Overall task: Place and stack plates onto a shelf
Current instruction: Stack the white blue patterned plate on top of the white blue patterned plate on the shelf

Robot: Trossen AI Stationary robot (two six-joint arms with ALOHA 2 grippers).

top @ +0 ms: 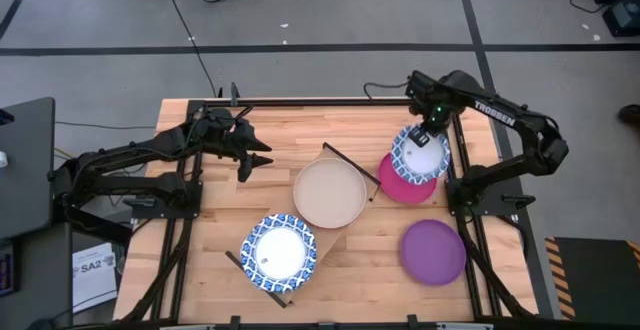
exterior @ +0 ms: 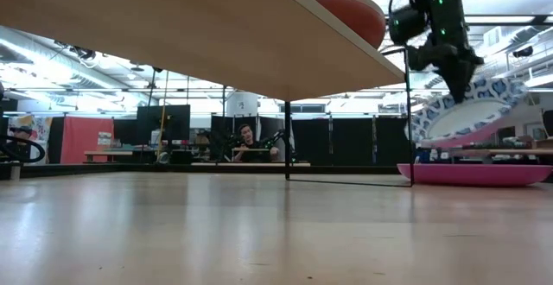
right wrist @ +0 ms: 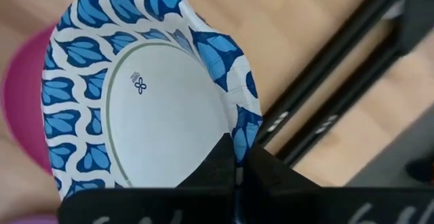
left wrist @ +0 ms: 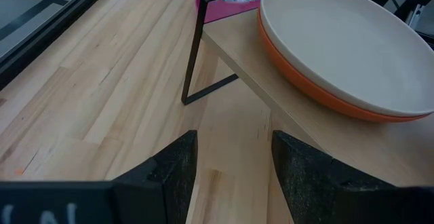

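Pinching the rim of a blue-patterned plate (top: pixel 420 152), our right gripper (top: pixel 430 128) held it tilted above the magenta plate (top: pixel 402 185), face up. Our left gripper (top: pixel 252 154), fingers apart, waited beside the diagonal shelf (top: pixel 322 238).

Left pincer (left wrist: pixel 230 176) fingers (left wrist: pixel 173 173) apart over counter (left wrist: pixel 88 95), nothing held. Ahead: shelf (left wrist: pixel 271 68) on black rod leg, beige plate (left wrist: pixel 339 41) stacked on orange plate (left wrist: pixel 305 81). Magenta plate (left wrist: pixel 220 10) behind.
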